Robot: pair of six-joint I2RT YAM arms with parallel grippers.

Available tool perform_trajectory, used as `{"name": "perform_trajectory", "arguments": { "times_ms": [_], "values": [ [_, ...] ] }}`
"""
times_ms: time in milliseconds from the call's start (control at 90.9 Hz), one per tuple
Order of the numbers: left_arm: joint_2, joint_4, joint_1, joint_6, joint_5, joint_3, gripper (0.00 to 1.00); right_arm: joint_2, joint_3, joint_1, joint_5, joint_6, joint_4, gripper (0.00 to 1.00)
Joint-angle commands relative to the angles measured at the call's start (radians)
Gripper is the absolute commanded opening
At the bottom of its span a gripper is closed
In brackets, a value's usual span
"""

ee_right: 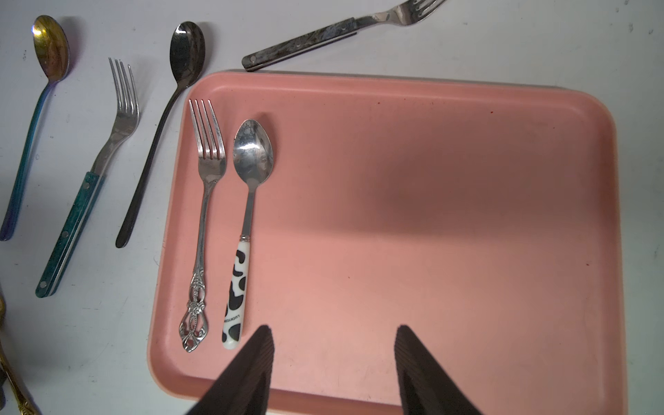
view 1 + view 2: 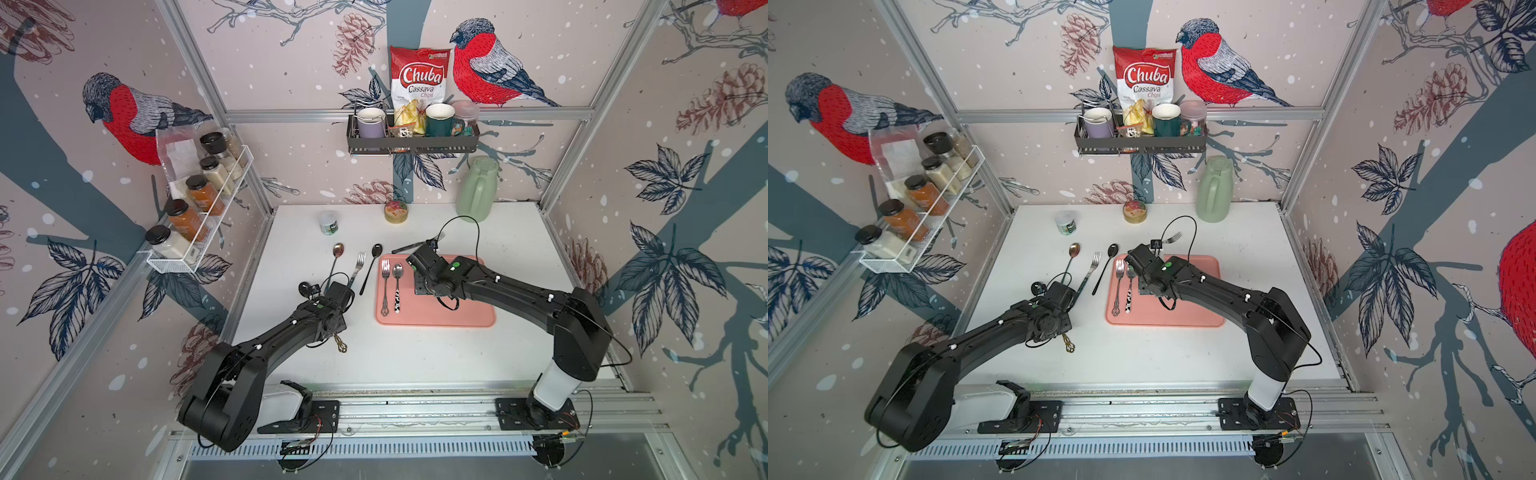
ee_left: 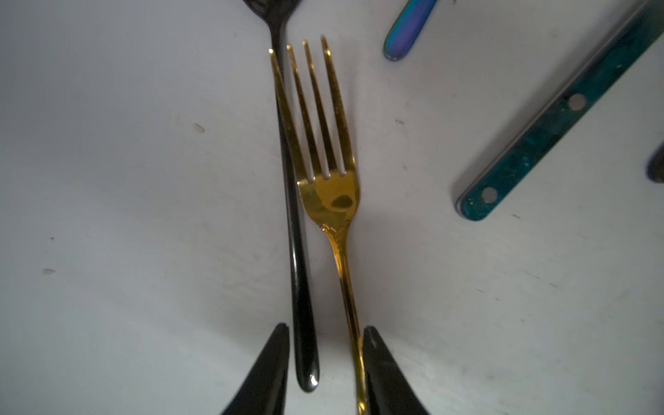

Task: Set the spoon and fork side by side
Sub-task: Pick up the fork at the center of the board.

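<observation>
The left hand (image 3: 326, 327) is down at the desk (image 3: 107, 215), its fingers apart and straddling two handles. The gold fork (image 3: 330, 194) touches one fingertip (image 3: 381, 366), and the black spoon (image 3: 296, 251) lies just inside the opposite one, with a strip of bare desk between the handles. Nothing is clamped. The two pieces run nearly parallel, the fork's outer tine crossing the spoon's neck. In a top view the fork's ornate handle end (image 2: 340, 344) pokes out from under the left arm. The right hand (image 1: 334, 327) hovers over the pink tray (image 1: 431, 215), fingers part open and empty. A silver fork (image 1: 206, 187) and a cow-patterned spoon (image 1: 251, 154) lie side by side on the tray's left part.
</observation>
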Motion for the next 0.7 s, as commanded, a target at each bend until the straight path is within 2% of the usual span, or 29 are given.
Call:
{"name": "perform_trajectory", "arguments": {
  "times_ms": [0, 330, 693],
  "values": [
    [0.036, 0.067, 0.006, 0.006, -0.006, -0.002, 0.36, -0.001, -0.008, -0.005, -0.010, -0.005, 0.016, 0.56],
    [0.048, 0.051, 0.008, 0.020, -0.010, 0.021, 0.30, 0.004, -0.010, -0.011, -0.020, 0.006, 0.013, 0.56],
    [-0.072, -0.033, -0.009, 0.020, -0.030, 0.054, 0.30, 0.020, -0.004, -0.010, -0.036, 0.016, -0.002, 0.56]
  ]
}}
